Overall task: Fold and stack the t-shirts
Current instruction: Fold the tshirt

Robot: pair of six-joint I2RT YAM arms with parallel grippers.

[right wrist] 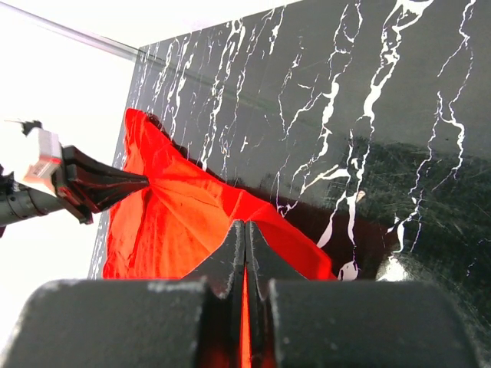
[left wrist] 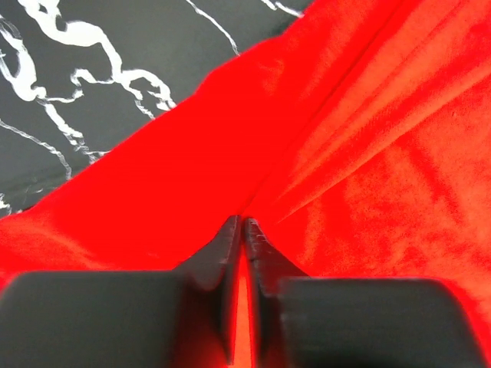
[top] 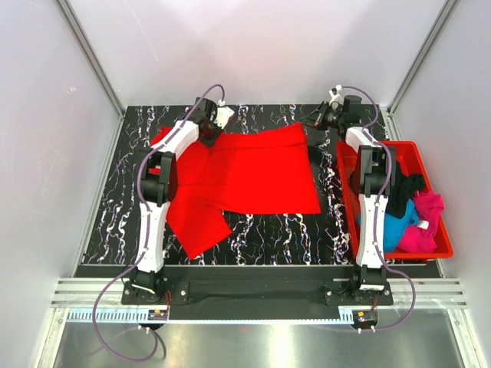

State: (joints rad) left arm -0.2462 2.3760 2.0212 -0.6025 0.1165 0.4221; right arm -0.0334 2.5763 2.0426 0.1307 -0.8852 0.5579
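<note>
The left pincer [left wrist: 243, 221] is clamped shut on the red t-shirt [top: 253, 172], and the closed right pincer [right wrist: 245, 224] seemingly grips its far corner.

We are stretching both arms out toward twelve o'clock, elbows raised. Our left gripper [left wrist: 242, 224], out at eleven o'clock, is pinching its fingers together on the red t-shirt [top: 253, 169]. Our right gripper [right wrist: 244, 226], at one o'clock, is clamping tight on it too.
</note>
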